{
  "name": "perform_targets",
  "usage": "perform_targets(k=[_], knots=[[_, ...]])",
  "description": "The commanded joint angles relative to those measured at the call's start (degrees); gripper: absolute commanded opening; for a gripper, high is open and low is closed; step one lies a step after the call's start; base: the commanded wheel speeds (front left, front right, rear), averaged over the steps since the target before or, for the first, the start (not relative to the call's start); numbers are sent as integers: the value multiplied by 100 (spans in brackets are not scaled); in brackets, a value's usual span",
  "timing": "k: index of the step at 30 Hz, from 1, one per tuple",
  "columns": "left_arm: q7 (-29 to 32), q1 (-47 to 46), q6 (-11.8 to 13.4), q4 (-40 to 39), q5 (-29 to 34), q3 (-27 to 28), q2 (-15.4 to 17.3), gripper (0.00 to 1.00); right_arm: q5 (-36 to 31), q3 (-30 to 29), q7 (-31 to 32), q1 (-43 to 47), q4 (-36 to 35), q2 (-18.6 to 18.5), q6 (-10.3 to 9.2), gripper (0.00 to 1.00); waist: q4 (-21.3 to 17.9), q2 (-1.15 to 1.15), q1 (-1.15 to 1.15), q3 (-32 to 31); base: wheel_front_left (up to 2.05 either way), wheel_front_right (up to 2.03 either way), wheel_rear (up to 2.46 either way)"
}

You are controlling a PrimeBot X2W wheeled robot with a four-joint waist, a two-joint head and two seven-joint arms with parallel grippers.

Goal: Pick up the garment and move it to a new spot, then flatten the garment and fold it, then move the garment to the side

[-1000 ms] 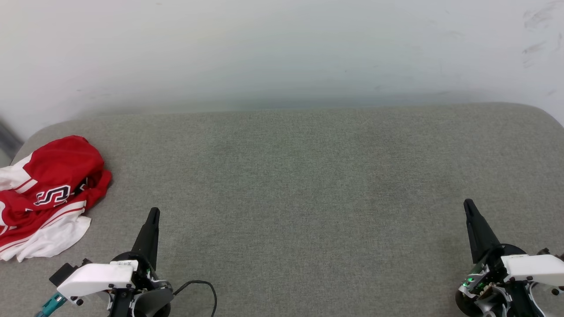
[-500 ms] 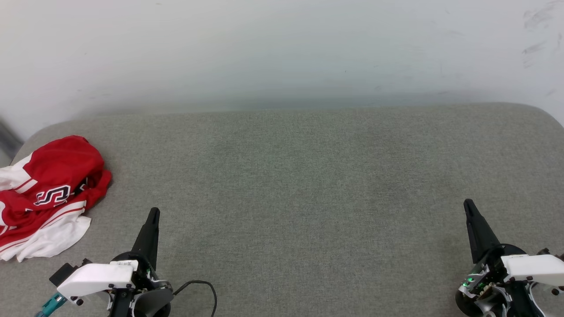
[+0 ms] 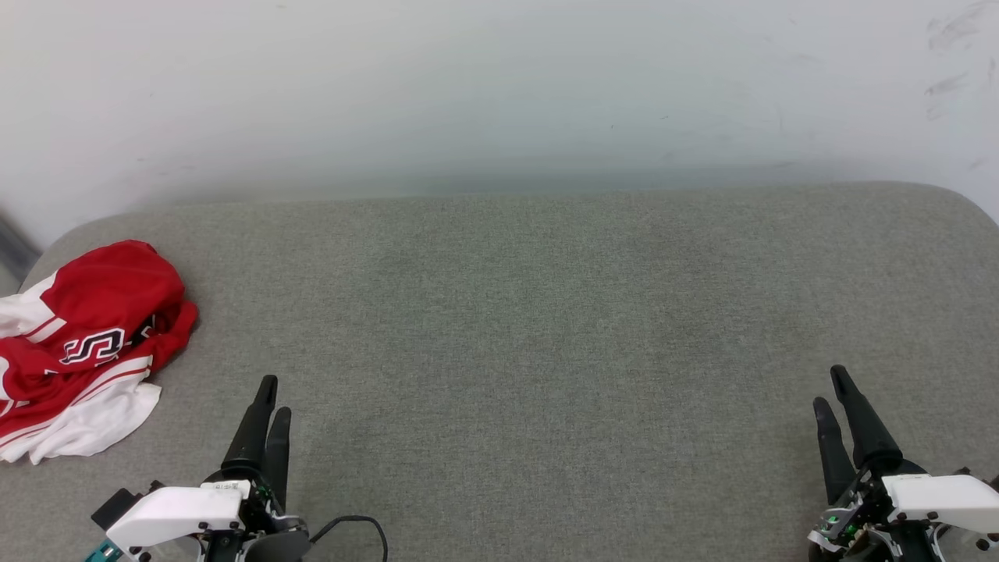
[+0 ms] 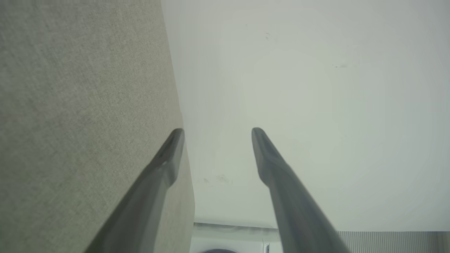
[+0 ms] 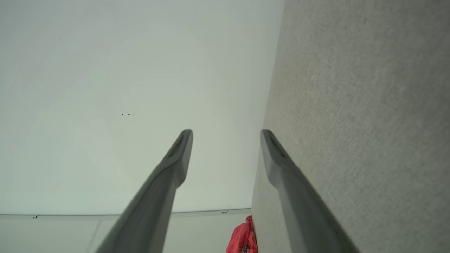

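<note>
The garment (image 3: 82, 343), a red jersey with white sleeves and black lettering, lies crumpled at the far left edge of the grey padded surface (image 3: 531, 312). A red bit of the garment (image 5: 242, 239) also peeks in at the bottom of the right wrist view. My left gripper (image 3: 275, 396) hovers at the lower left, right of the garment and apart from it, open with nothing between its fingers (image 4: 165, 161). My right gripper (image 3: 830, 388) stands at the lower right, far from the garment, open and empty as well.
A pale wall (image 3: 499, 94) rises behind the surface's rounded far edge. A black cable (image 3: 367, 524) loops beside the left wrist. The wide middle of the grey surface lies between the two grippers.
Both grippers have opened: each showed a single closed point before and now shows two separate fingers. The garment has not moved.
</note>
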Motion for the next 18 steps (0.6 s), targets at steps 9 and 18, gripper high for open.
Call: perform_targets(k=[9,18], knots=[[-280,-46,0,-282,545,137,12,100,-631,-100,-275,-39,-255,0,1,100,-3,0,0,9,0,0,0],[-507,-70,215,-637,1532,253,13,100,-1763,-134,-502,5,-687,1,1,100,-4,0,0,29,0,0,0]])
